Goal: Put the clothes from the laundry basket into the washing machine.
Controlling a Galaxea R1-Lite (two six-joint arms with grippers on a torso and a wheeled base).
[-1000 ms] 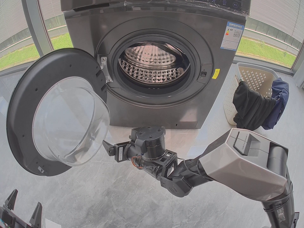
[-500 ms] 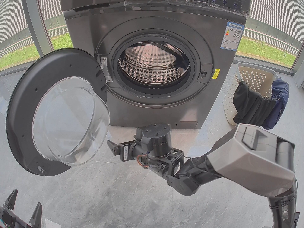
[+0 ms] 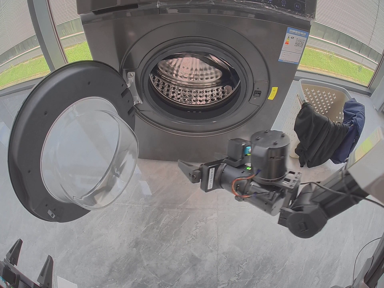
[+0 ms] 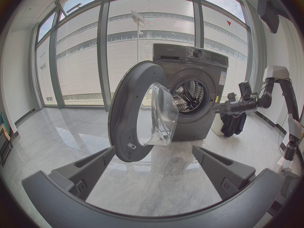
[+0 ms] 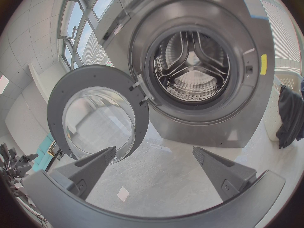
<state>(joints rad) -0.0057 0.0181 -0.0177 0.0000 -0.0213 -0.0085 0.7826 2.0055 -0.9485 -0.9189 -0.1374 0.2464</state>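
Hidden or cut off:
- The inside of the laundry basket [image 3: 325, 97] is mostly covered. Clothes drape over its rim, so how much lies within cannot be told.
- The left gripper [image 3: 31, 257] sits at the lower left corner of the head view, with two dark fingertips poking up and the rest cut off. The left wrist view shows its fingers spread wide with nothing between them.
- The right arm runs off the right edge of the head view.

Clothes and right gripper:
- The right gripper [image 5: 155, 157] hangs low in front of the washing machine [image 3: 120, 33], below the drum [image 3: 194, 83] opening. It points toward the robot's left.
- Its fingers stand wide apart and hold nothing. Between them the right wrist view shows grey floor [image 5: 177, 181] and the machine's lower front.
- The clothes lie behind that gripper's wrist, off to the robot's right and well apart from the fingertips.

Lie of things:
- The basket stands upright on the floor, just beside the machine's right side.
- A black garment [image 3: 320, 137] hangs over the basket's front rim, long axis running down toward the floor.
- A blue garment [image 3: 353, 129] drapes over the right rim and touches the black one.
- The machine's door [image 3: 28, 141] is swung fully open to the left, with its glass bowl bulging toward the robot.
- The drum mouth faces the robot, and bare steel wall and ribs show inside.
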